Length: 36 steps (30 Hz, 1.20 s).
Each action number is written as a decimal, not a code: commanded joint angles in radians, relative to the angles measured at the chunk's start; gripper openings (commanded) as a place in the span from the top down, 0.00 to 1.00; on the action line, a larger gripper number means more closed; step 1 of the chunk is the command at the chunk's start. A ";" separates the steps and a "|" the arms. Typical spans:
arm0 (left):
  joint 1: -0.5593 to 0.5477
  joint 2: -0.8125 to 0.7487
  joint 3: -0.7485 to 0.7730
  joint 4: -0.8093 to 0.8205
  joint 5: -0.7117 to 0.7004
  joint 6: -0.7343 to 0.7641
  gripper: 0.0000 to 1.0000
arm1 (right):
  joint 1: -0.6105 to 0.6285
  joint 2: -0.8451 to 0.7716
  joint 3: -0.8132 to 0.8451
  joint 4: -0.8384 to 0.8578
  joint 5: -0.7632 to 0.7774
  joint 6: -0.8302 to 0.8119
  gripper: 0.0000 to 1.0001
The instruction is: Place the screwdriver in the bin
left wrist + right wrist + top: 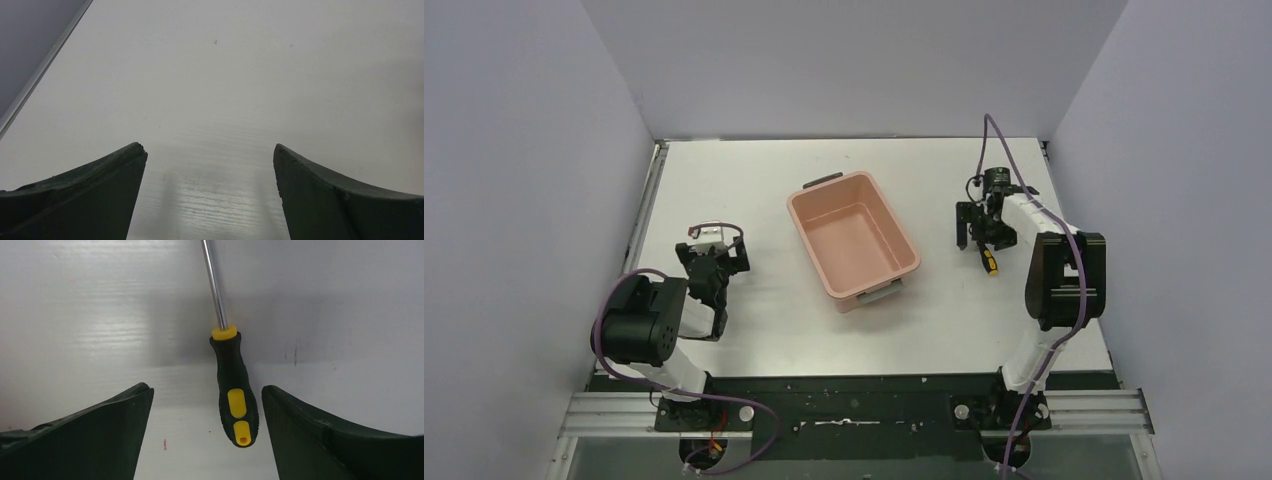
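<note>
At the left of the top view the left arm (649,325) is folded near its base. The left gripper (209,146) hangs over the white table (754,170), well apart from the bin. Its jaws stand wide open w/ nothing btw. them; the left wrist view shows only bare table surface under them.

In the middle stands the bin (854,240), a salmon-pink tub turned a bit diagonal, w/ grey handles (822,181) at its far and near short ends.

To the right of the bin, apart from it, the screwdriver (234,390) lies on the table, i.e. outside the bin. Its handle is black w/ yellow parts, and the handle end points toward the wrist camera. The thin metal shaft runs away from the camera and out of the top of that view. The right gripper (207,387) is directly over it, jaws open approx. as wide as the left ones, one jaw on each side of the handle. The jaws do not touch the handle, which lies nearer to the jaw at the right side of the wrist view. The right arm (1064,280) reaches forward from its base along the right edge of the table.
</note>
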 commanded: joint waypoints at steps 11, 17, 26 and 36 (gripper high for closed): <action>0.005 -0.012 0.006 0.032 0.016 0.008 0.03 | -0.004 0.098 -0.007 -0.006 0.086 -0.050 0.99; 0.005 -0.014 0.006 0.032 0.017 0.007 0.03 | -0.003 0.034 0.221 -0.273 0.084 -0.018 1.00; 0.005 -0.013 0.005 0.032 0.016 0.007 0.03 | 0.019 -0.056 0.617 -0.591 0.150 0.145 1.00; 0.005 -0.013 0.006 0.032 0.017 0.007 0.03 | 0.428 -0.034 0.793 -0.486 0.105 0.301 1.00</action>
